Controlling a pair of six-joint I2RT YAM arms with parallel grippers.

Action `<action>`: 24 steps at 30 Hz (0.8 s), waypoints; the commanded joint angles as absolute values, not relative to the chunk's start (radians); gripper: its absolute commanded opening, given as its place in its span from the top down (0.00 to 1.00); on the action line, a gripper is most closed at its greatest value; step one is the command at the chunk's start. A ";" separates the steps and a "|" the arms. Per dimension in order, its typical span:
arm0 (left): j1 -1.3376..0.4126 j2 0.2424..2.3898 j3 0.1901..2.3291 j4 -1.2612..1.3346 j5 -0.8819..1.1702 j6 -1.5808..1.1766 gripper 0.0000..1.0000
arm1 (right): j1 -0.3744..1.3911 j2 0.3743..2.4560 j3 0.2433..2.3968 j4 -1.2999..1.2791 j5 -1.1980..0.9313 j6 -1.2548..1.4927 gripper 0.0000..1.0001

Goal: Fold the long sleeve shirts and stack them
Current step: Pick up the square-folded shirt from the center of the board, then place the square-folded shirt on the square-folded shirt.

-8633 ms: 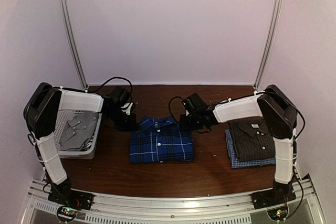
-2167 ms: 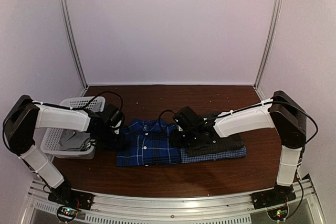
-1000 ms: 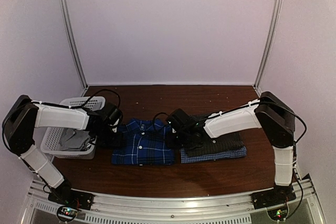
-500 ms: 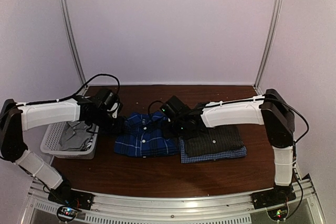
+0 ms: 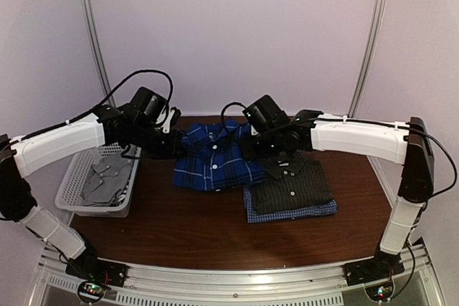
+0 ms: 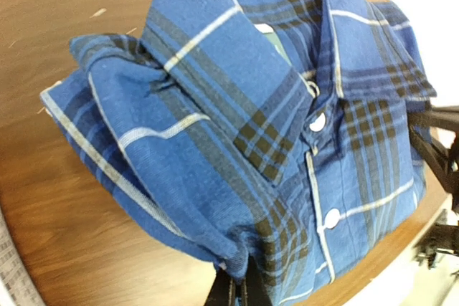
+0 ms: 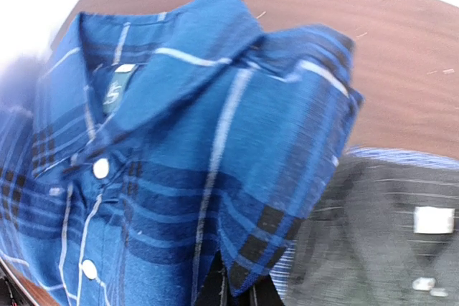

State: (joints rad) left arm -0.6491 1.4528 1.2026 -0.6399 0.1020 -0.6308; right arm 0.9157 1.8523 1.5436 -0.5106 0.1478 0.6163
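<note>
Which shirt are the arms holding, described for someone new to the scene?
Over the brown table, look midway between the two arms: the folded blue plaid shirt, pinched by the left gripper and right gripper. Its bright blue with white lines separates it from the dark grey shirt beside it.

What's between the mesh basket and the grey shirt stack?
The blue plaid shirt, held above the table by the left gripper and right gripper; the top view shows it.

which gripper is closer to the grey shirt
Right. The right gripper sits right beside the grey shirt, at its collar; the left gripper is across the blue shirt, by the basket.
</note>
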 commanded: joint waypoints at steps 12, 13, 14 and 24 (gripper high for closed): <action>-0.900 1.855 1.636 -0.489 0.177 -0.771 1.00 | 0.659 1.437 1.187 -0.595 0.212 0.513 1.00; -0.910 1.884 1.674 -0.488 0.185 -0.774 1.00 | 0.646 1.419 1.166 -0.603 0.217 0.510 1.00; -0.919 1.911 1.699 -0.489 0.191 -0.777 1.00 | 0.631 1.401 1.146 -0.607 0.217 0.507 1.00; -0.954 2.053 1.817 -0.488 0.206 -0.791 1.00 | 0.501 1.306 1.006 -0.583 0.165 0.466 1.00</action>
